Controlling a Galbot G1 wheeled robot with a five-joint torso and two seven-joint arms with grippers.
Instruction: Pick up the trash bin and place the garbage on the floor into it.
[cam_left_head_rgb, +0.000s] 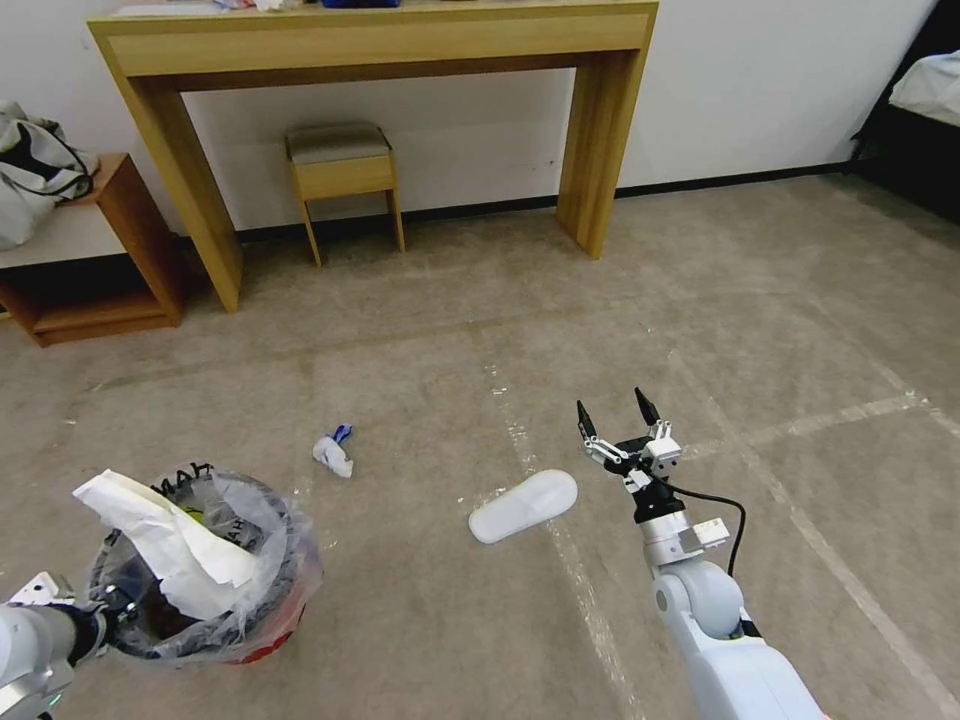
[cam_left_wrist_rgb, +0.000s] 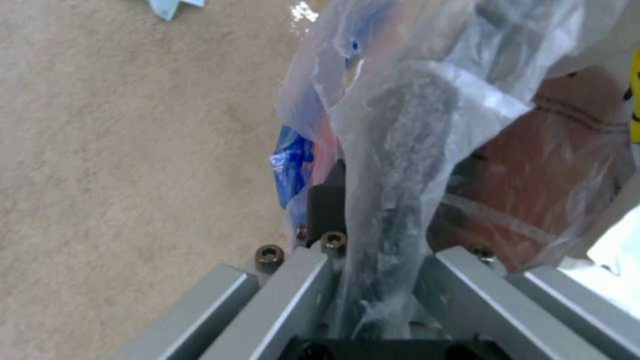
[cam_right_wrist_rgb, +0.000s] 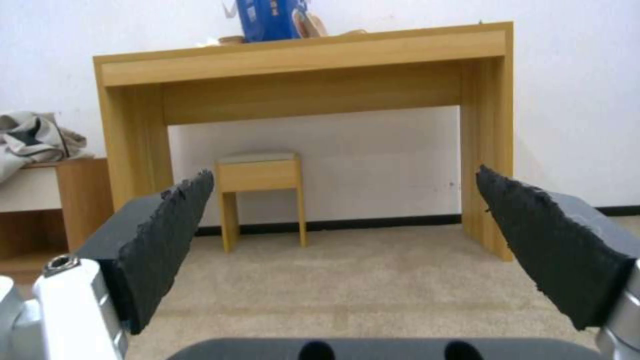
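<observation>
At the near left, the left gripper (cam_left_head_rgb: 100, 612) is clamped on the rim of the small round red trash bin with its clear plastic bag (cam_left_head_rgb: 255, 560). In the left wrist view, the bag-covered rim (cam_left_wrist_rgb: 393, 210) runs right between the jaws. I think the picking-up part is done, but I cannot tell if the bin is off the floor. A big crumpled white paper (cam_left_head_rgb: 170, 545) already sticks out of the bin.

A little farther off, in the middle of the tan floor (cam_left_head_rgb: 420, 330), lies a small white and blue scrap of litter (cam_left_head_rgb: 333, 452). It looks like the trash left to pick up. To its right lies a white slipper (cam_left_head_rgb: 523, 506), which is not trash.

On the right, the right gripper (cam_left_head_rgb: 618, 417) hangs just past the slipper with its fingers wide apart and nothing between them.

The inside of the bin is mostly hidden by the paper and bag.
</observation>
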